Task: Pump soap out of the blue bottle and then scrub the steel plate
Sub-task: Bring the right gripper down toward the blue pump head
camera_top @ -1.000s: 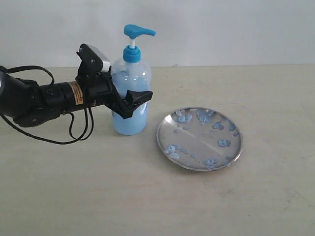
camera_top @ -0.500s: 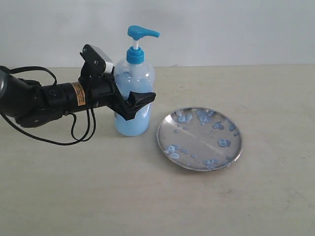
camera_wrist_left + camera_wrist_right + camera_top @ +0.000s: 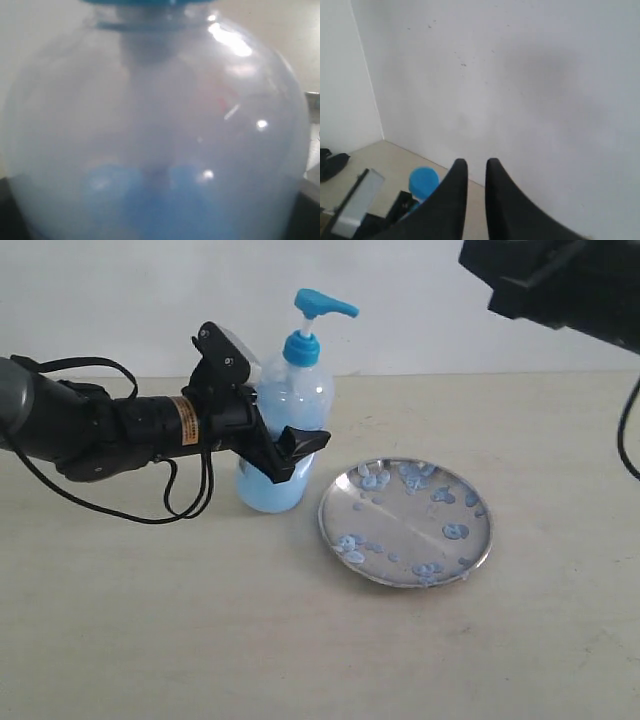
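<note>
Gripping the bottle (image 3: 300,390), plate (image 3: 410,530) beside

My left gripper (image 3: 290,445) is clamped around the bottle, which leans slightly. Soap (image 3: 268,490) fills its lower part. The soap-spotted plate lies just past my left fingertips, apart. My right gripper (image 3: 476,165) hangs high, fingers nearly together, empty. The orange sticker (image 3: 176,407) on my left arm is too small to read.

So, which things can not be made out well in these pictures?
Exterior view: the far finger of the left gripper is hidden behind the blue bottle.
Left wrist view: the bottle fills the blurred picture and hides most of the scene behind it.
Right wrist view: the right gripper shows a narrow gap; whether it is fully shut is unclear.
Exterior view: the right arm is cut off by the top edge.
</note>
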Robot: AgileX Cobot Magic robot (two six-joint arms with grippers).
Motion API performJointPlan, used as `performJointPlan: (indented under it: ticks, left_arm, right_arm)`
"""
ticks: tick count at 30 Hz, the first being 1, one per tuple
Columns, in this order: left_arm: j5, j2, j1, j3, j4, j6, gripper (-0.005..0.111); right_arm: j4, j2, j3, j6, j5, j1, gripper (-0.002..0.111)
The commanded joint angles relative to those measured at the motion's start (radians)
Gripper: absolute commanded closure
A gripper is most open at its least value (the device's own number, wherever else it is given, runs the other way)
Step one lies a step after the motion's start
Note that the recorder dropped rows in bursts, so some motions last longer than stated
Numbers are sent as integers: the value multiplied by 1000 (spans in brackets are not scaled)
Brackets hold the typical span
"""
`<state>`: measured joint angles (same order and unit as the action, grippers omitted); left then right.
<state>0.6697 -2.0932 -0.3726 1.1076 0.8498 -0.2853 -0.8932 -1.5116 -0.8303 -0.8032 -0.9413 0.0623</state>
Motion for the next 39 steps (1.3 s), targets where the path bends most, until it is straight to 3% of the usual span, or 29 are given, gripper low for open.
performJointPlan:
  ticks: [1,4,12,39]
  left_arm:
    - [-148,-27,-28,-11,56,30,102]
    - [-147,-27,-26,-9,51,30,102]
    - [-109,-27,-26,-8,51,30,102]
    - [-93,-27,-26,-8,44,30,102]
  right_arm:
    - [-72,-35,-173,-2,79,-137,104]
    - [-70,-35,-234,58,353,-254,104]
    - [-37,-40,-234,111,500,-293,104]
    - [-27,-258,-298,71,439,-295,104]
